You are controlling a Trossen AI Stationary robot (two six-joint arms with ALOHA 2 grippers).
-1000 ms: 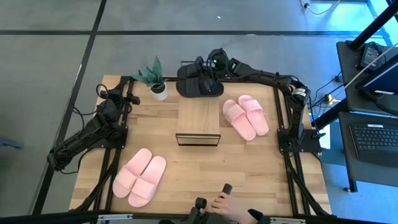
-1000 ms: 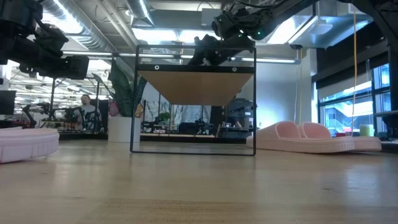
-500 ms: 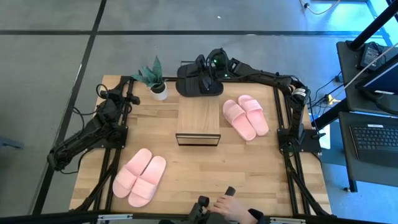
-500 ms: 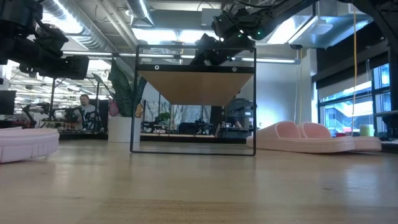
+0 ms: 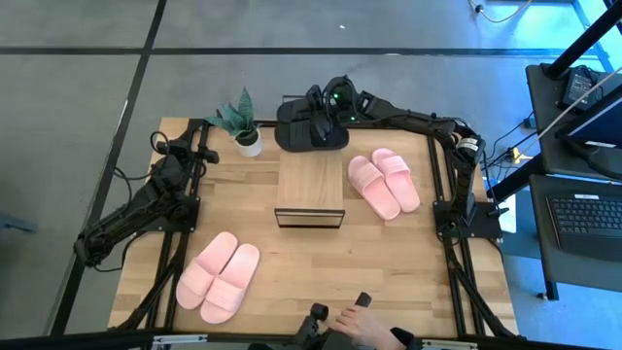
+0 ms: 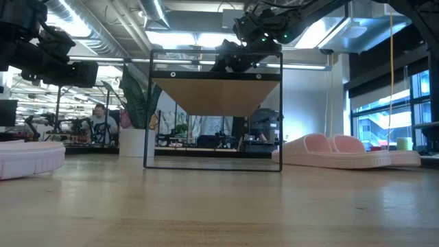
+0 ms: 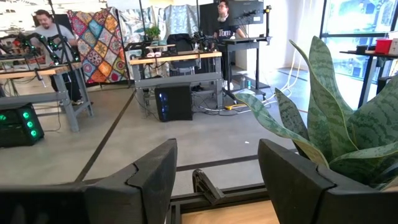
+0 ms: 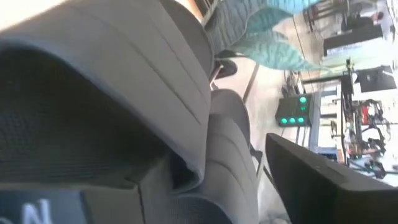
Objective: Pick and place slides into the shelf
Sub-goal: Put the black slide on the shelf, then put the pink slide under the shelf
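The black slides (image 5: 309, 133) rest as a pair on the far end of the shelf (image 5: 309, 183), a small wood-topped rack on a thin black frame (image 6: 216, 96). My right gripper (image 5: 327, 117) is above them, part open and opening, high over the table in the low view (image 6: 236, 58). One light pink pair (image 5: 384, 181) lies on its soles right of the shelf. The other pink pair (image 5: 219, 276) lies near the left front. My left gripper (image 7: 214, 180) is open at the table's left side, touching nothing. My right gripper comes at the black slides from above, tilted well away from straight down, over the middle of the pair. In the wrist view the ridged strap (image 8: 155, 106) fills the space by the fingers (image 8: 311, 180). The slide itself hides the place of contact. The pair rests on top of the shelf.
A potted plant (image 5: 243, 122) stands at the far left, close to the left gripper and left of the black slides. A person's hand (image 5: 360, 321) with a dark object is at the near edge. Bare wood lies in front of the shelf.
The person's hand at the near edge has shifted slightly toward the right. Both arms and the slides have stayed about where they were.
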